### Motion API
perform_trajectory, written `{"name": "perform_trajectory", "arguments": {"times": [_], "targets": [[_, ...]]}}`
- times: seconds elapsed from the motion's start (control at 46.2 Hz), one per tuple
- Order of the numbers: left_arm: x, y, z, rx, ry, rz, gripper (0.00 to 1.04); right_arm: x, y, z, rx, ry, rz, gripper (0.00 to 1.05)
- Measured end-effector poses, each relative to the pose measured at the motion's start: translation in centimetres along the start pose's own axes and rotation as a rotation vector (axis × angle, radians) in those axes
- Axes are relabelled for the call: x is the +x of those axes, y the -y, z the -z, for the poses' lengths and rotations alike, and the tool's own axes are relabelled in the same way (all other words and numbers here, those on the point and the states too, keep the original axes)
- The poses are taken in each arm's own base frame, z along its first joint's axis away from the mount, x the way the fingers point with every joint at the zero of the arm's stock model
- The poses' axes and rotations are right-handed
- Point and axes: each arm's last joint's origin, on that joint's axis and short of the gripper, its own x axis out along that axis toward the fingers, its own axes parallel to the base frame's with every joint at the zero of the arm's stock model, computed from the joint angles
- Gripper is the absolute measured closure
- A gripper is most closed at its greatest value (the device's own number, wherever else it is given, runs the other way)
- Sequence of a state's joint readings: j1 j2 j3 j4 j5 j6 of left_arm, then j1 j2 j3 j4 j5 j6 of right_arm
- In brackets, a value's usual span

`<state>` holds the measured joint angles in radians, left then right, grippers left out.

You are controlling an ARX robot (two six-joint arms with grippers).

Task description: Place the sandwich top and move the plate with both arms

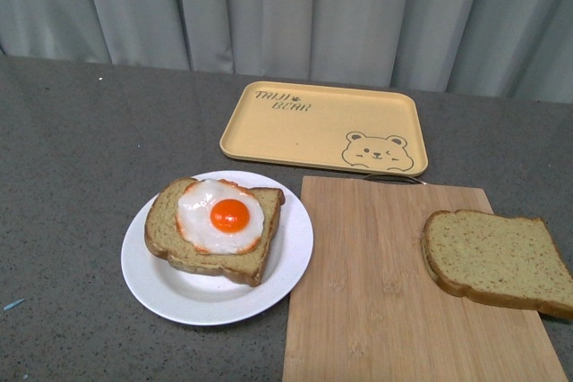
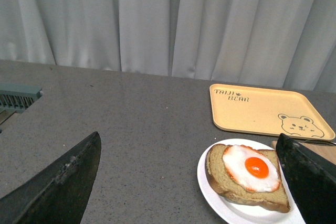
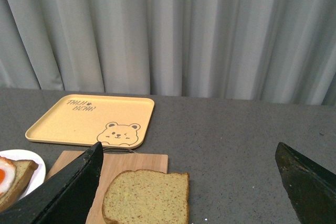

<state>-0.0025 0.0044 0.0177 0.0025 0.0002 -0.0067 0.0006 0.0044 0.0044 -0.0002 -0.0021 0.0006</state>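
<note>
The sandwich top [image 1: 497, 261], a plain speckled tan slice, lies flat on the right part of a wooden board [image 1: 385, 292]; it also shows in the right wrist view [image 3: 147, 198]. The white plate [image 1: 157, 288] sits left of the board and bears a bread slice with a fried egg [image 1: 219, 216]; the plate shows in the left wrist view too [image 2: 210, 187]. No arm shows in the front view. My left gripper [image 2: 191, 182] is open, above the table, near the plate. My right gripper [image 3: 189, 184] is open, back from the plain slice.
A yellow tray with a bear drawing [image 1: 295, 127] lies behind the plate and board. Grey curtains hang behind the grey table [image 1: 81, 158]. A ribbed grey-green object [image 2: 18, 98] shows at one edge of the left wrist view.
</note>
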Motion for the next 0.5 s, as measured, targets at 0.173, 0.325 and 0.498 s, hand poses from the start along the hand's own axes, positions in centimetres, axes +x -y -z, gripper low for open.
{"name": "perform_trajectory", "arguments": {"times": [0.173,0.325,0.498], "targets": [[0.00,0.00,0.00,0.000,0.000,0.000,0.07,0.00,0.00,0.00,0.000,0.000,0.000,0.09],[0.00,0.00,0.00,0.000,0.000,0.000,0.07,0.00,0.00,0.00,0.000,0.000,0.000,0.09],[0.00,0.00,0.00,0.000,0.000,0.000,0.07,0.00,0.00,0.00,0.000,0.000,0.000,0.09]]}}
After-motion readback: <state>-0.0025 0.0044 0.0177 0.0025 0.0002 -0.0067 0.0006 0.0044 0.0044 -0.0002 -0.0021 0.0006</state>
